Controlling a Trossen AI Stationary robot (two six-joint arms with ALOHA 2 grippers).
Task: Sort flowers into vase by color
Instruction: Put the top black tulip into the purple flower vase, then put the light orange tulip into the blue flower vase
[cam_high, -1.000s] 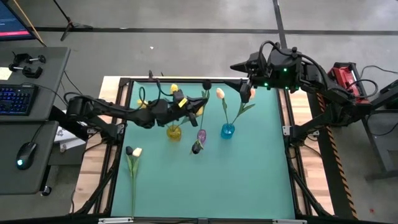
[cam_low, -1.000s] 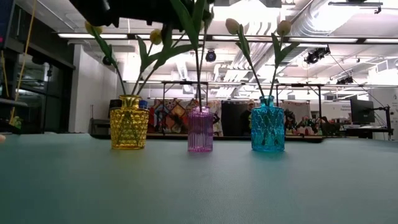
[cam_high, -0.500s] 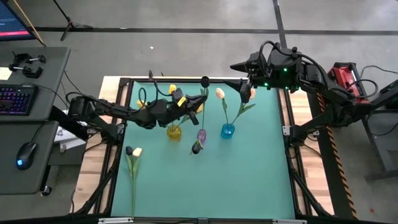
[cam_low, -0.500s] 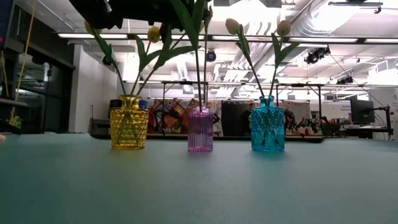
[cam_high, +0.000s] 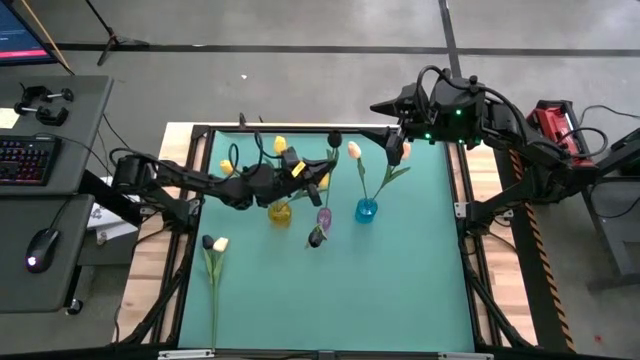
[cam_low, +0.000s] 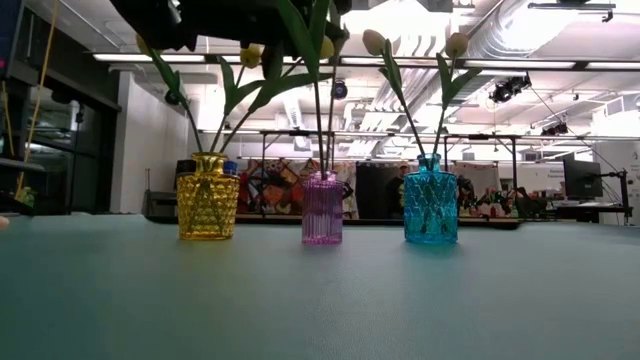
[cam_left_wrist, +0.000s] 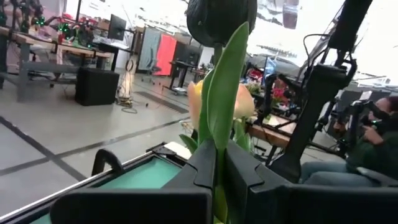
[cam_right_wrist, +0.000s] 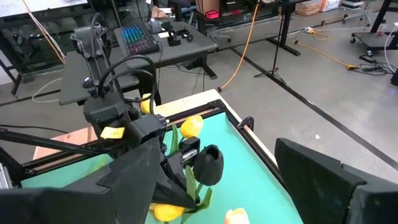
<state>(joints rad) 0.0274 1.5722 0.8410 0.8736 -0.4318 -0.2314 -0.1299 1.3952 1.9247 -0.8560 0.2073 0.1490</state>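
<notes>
My left gripper (cam_high: 322, 172) is shut on a dark purple tulip (cam_high: 334, 138) above the purple vase (cam_high: 324, 216). The tulip's head (cam_left_wrist: 221, 22) stands above the gripper (cam_left_wrist: 219, 162). Another dark tulip (cam_high: 317, 237) stands in the purple vase (cam_low: 322, 208). Yellow tulips (cam_high: 279, 145) stand in the yellow vase (cam_low: 208, 196), and peach tulips (cam_high: 353, 150) in the blue vase (cam_low: 431, 200). A dark and a pale tulip (cam_high: 213, 255) lie on the mat near the left edge. My right gripper (cam_right_wrist: 230, 186) waits open at the far right corner (cam_high: 385, 105). My left gripper pinches the dark tulip's stem and leaf (cam_left_wrist: 217, 140) between its two fingers, some way below the head. The fingers come roughly level from the table's left, across the stem. The tulip stands upright, and its stem (cam_low: 319, 120) runs down to the purple vase's mouth.
The three vases stand in a row across the green mat's (cam_high: 400, 290) far half, yellow on the left, purple in the middle, blue on the right. The black frame (cam_high: 190, 200) borders the mat. A desk with a keyboard and a mouse (cam_high: 40, 150) stands to the left.
My left gripper, still shut on the dark tulip, has shifted slightly toward the far edge and back again. It now sits in nearly the same place. The held stem has swayed above the purple vase, and the yellow tulips beside it have wobbled.
</notes>
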